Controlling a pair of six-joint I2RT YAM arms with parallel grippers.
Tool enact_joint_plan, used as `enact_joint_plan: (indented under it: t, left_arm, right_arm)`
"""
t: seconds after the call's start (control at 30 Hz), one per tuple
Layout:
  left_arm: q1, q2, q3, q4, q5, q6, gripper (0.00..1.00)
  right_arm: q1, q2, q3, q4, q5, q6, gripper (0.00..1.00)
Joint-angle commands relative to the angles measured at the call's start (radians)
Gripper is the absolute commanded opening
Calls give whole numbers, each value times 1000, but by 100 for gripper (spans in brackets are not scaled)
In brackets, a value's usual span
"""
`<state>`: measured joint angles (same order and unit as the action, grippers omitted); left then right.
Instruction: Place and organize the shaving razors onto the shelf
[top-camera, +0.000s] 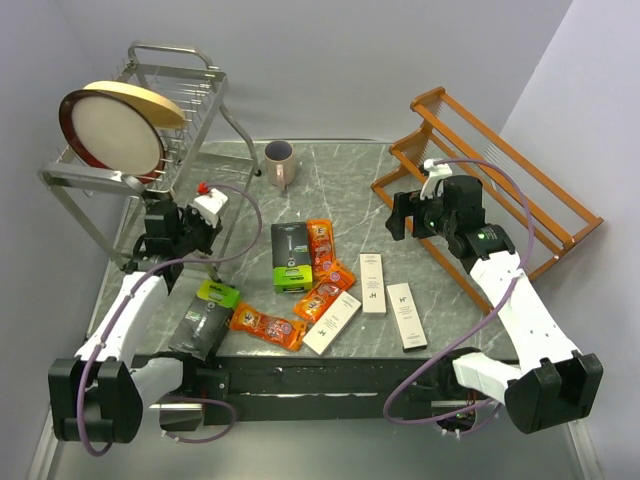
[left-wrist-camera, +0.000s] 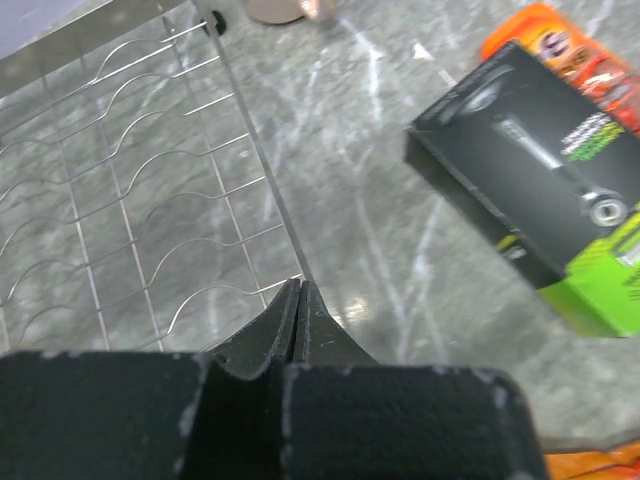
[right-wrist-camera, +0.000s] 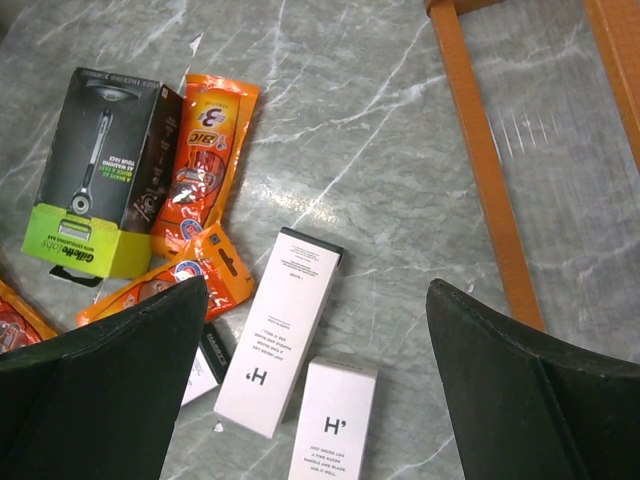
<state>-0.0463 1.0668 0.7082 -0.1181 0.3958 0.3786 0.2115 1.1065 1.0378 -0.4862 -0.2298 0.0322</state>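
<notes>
My right gripper (right-wrist-camera: 315, 300) hangs spread wide over the marble table (right-wrist-camera: 380, 120), with nothing between the fingers. Straight below the gap are the white boxes (right-wrist-camera: 285, 330): two lie flat side by side and a third is half hidden behind one finger. Further out sit the orange packets (right-wrist-camera: 205, 160) and the green-and-black box (right-wrist-camera: 95, 180), all loose on the table top.

I read this as the opening step, with no pack delivered yet. Next move, I reckon: rise up to the shelf (top-camera: 500, 190) just beside me at the table's right edge. Its slatted tiers show no razor pack that I can see.

My left gripper (left-wrist-camera: 298, 295) is pinched tight on nothing, beside the wire rack (top-camera: 170, 120). That rack carries two round plates (top-camera: 115, 125) propped on edge. The mug (top-camera: 279, 162) stands at the back; what's inside it, I can't tell. A lime-and-black pouch (top-camera: 210, 318) lies nearest the left arm.
</notes>
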Motion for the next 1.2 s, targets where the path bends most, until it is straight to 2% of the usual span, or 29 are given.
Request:
enact_joint_plan:
  t: [0.0,0.1,0.13,0.17,0.27,0.37,0.53,0.67,0.73,0.83,0.97,1.1,1.17]
  left_arm:
    - [43,53,54,-58,94,107,1]
    - [30,24,53,-103,249,125,2]
    - [13,12,53,-109,271,93,10]
    - [-38,-13,56,-110,284,79,35]
    - [-169,-59,50,-88,270,16,67]
    - [-269,-59,68,-39,268,-68,78]
    - [-385,77,198,81,207,-239,86]
    - [-455,302,385,190,91,-349,91]
    - [-472,378,447,227,80,-372,97]
    - [-494,516,604,216,81,-463,98]
    - [-507,623,685,205,91,-489,99]
    - [-510,602,645,245,58,-492,99]
    - [-510,582,619,233,55,-483,100]
  right_arm:
    - [-1,-19,4,31,-5,-14,97]
    - [-4,-34,1,26,-23,-20,97]
    - [-7,-43,1,24,-31,-20,97]
    - [-9,-46,11,20,-42,-18,97]
    - [-18,-54,39,18,-94,-9,98]
    - [-29,-45,86,12,-131,-6,97]
    - [-44,-7,203,18,-105,-3,98]
    - [-86,22,314,46,47,24,99]
    - [-98,42,353,52,125,25,99]
    - [-121,72,376,61,250,-20,97]
    - [-121,114,380,80,391,-211,95]
    - [-118,170,389,126,503,-487,92]
    - [-116,188,383,168,558,-569,88]
